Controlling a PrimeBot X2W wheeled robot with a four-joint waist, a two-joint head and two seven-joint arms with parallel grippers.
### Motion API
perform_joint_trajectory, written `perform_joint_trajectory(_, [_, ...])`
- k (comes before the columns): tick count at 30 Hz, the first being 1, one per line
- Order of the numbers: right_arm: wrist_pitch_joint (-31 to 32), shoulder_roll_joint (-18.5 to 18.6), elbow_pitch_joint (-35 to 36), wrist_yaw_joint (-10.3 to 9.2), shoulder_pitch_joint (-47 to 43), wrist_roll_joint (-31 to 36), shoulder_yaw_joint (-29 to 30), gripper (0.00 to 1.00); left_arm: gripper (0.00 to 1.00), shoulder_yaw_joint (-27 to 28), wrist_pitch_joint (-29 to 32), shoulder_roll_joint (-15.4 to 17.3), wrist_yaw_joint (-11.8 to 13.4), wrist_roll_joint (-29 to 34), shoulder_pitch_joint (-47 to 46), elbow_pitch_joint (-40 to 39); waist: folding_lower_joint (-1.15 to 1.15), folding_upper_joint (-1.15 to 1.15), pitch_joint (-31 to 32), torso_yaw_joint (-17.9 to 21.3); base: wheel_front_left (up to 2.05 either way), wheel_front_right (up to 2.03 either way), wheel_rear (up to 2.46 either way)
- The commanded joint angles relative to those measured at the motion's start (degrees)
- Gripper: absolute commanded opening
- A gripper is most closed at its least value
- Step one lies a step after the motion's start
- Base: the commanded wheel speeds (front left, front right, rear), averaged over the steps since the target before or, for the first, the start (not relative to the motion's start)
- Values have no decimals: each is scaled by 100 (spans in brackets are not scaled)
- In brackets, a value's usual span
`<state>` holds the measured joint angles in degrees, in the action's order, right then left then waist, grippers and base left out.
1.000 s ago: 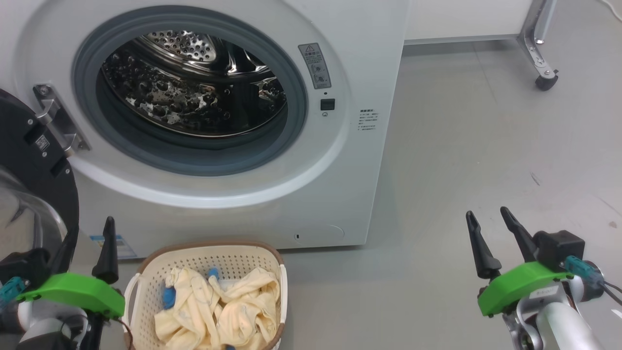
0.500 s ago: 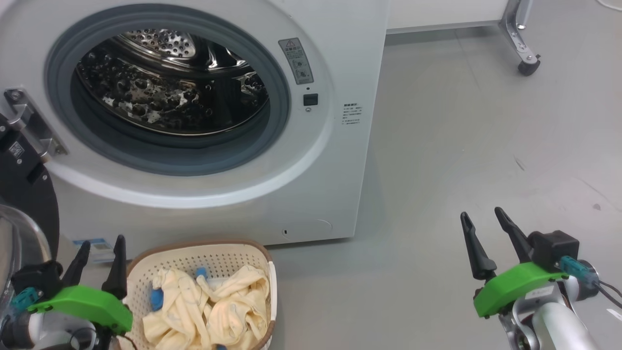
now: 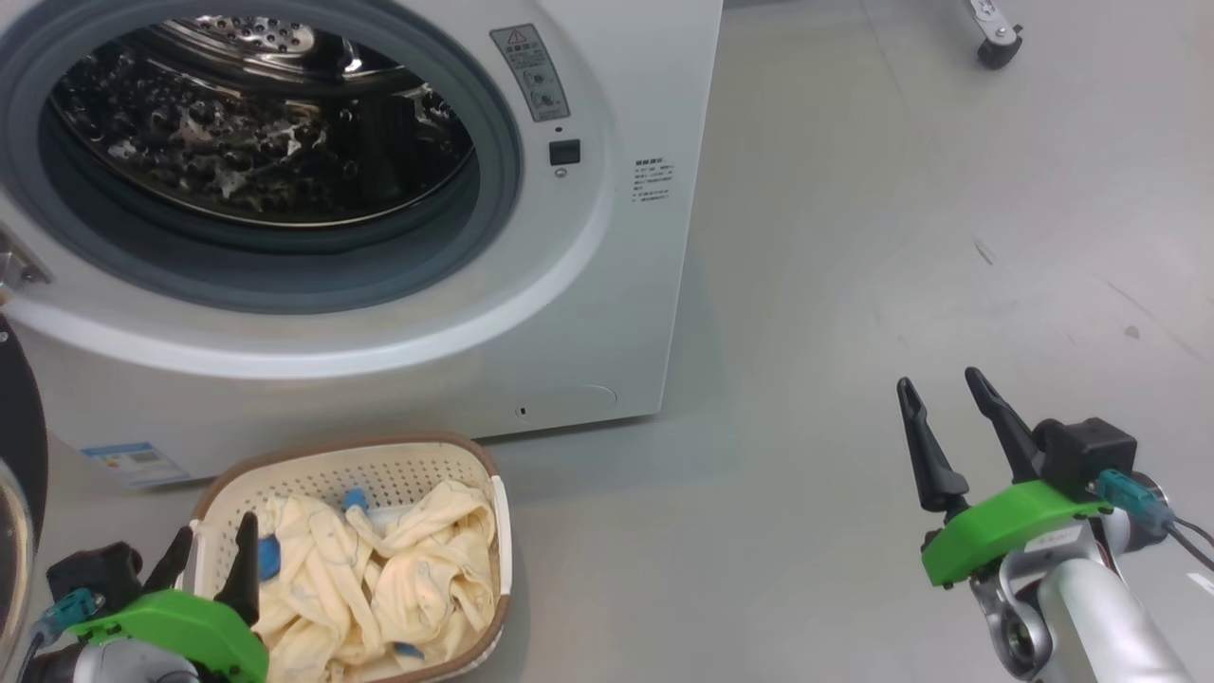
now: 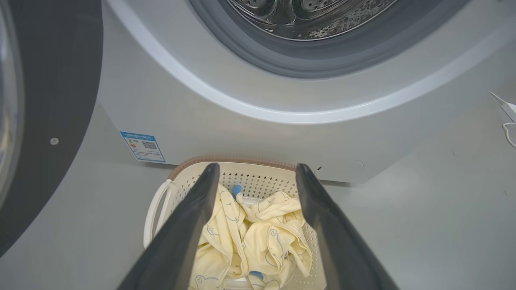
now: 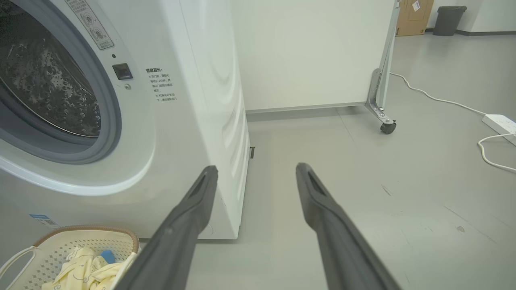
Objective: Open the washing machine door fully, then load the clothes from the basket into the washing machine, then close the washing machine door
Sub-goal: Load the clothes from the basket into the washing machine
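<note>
The washer (image 3: 607, 285) occupies the upper left of the head view. Its door (image 3: 19, 408) stands open, swung aside to the far left edge; the left wrist view shows the black rim at the upper left. The drum (image 3: 237, 142) is exposed inside the grey seal (image 3: 285, 275), with no garment visible in it.

The basket (image 3: 332, 453) sits on the floor (image 3: 835, 285) at lower left, just in front of the washer and near the blue label (image 3: 133, 463). The clothes (image 3: 379, 579) lie crumpled inside the basket.

The left fingers (image 3: 243, 564) are spread wide and hold nothing. They hover at the basket's left side; in the left wrist view the clothes appear between them.

The right fingers (image 3: 925, 446) are at lower right, spread wide and empty, above bare floor and well apart from the basket.
</note>
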<state>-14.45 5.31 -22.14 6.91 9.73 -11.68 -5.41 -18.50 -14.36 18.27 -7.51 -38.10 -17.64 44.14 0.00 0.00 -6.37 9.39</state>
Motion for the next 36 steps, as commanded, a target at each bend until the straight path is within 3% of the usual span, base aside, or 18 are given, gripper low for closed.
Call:
perform_joint_trajectory(1, [-55,73,207,58,257,-33,-113,100,100,160,-63,177,2,-65,-315,-25,0,0,-115,67,0,0,0])
perform_joint_trajectory(18, [-55,30,443,58,799,-168,-190,100,100,-646,-46,75,2,-924,-1035,1378,0,0,-1259,525,0,0,0])
perform_joint_trajectory(36, [-55,138,929,58,1295,-469,-250,100,100,-962,202,140,2,-1476,-2035,2532,0,0,-2598,542,0,0,0])
